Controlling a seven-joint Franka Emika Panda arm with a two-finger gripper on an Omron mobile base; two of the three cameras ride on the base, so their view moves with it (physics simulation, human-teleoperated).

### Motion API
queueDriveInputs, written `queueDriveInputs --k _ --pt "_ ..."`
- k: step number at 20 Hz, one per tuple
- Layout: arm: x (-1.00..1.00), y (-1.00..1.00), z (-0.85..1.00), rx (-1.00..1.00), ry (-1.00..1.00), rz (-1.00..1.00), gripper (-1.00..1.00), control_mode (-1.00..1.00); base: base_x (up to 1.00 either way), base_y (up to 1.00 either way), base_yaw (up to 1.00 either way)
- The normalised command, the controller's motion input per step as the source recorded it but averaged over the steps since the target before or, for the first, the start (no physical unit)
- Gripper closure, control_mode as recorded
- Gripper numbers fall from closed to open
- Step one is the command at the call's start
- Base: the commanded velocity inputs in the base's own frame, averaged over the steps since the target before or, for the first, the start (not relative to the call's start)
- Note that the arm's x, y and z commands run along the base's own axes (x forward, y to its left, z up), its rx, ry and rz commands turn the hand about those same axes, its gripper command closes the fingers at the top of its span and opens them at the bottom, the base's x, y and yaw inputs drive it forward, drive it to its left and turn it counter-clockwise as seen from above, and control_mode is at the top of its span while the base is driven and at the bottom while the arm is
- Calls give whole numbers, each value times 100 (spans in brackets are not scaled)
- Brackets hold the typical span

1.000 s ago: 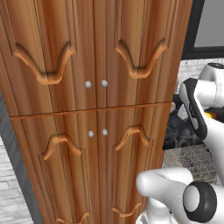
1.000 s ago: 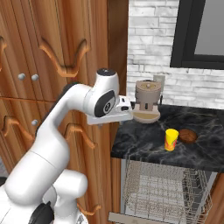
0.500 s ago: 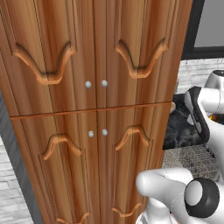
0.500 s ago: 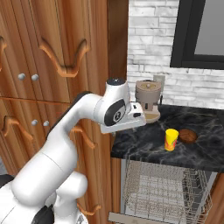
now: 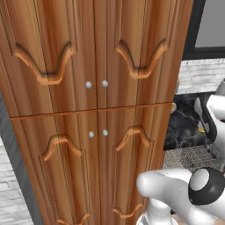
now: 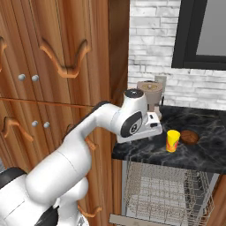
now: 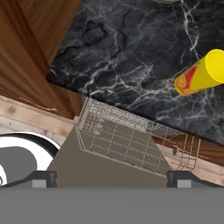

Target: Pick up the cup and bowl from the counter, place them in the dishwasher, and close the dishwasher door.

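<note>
black marble counter (image 6: pixel 207 152) fills the right of the right base view, tall wooden cabinet (image 6: pixel 66 53) crowding it at 9 o'clock. cup (image 6: pixel 172 141) stands upright on the slab near the front edge, bowl (image 6: pixel 190 136) just beside it at 3 o'clock, not touching as far as i can tell. both untouched, so nothing is loaded yet.

dishwasher (image 6: pixel 167 194) sits open under the counter, wire rack (image 6: pixel 165 196) bare, dishwasher door (image 7: pixel 109 164) dropped down (flat grey panel under the rack in the hand view). so: pick cup, pick bowl, place both, shut door, all left to do.

gripper (image 7: pixel 111 178) hangs above the counter's front edge, its fingers spread wide and nothing between them; cup (image 7: pixel 202 74) shows at 2 o'clock in the hand view.

room: the cabinet side is tight against the arm at 9 o'clock, open slab toward 3 o'clock. a coffee machine (image 6: pixel 151 94) stands at the back, near the wrist, and is probably the thing to avoid clipping. cup sits close to the edge, so a nudge could tip it into the rack.
</note>
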Motion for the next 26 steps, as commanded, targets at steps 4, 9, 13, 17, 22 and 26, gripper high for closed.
queueDriveInputs --k 4,9,13,17,22,26 --pt "22 -42 -28 0 0 0 -100 -100 0 0 0" --pt "33 -33 -19 0 0 0 -100 -100 0 0 0" --pt "40 -24 -7 0 0 0 -100 -100 0 0 0" --pt "42 -21 -1 0 0 0 -100 -100 0 0 0" --pt "33 -20 -3 0 0 1 -100 -100 0 0 0" --pt "26 -18 -16 0 0 2 -100 -100 0 0 0"
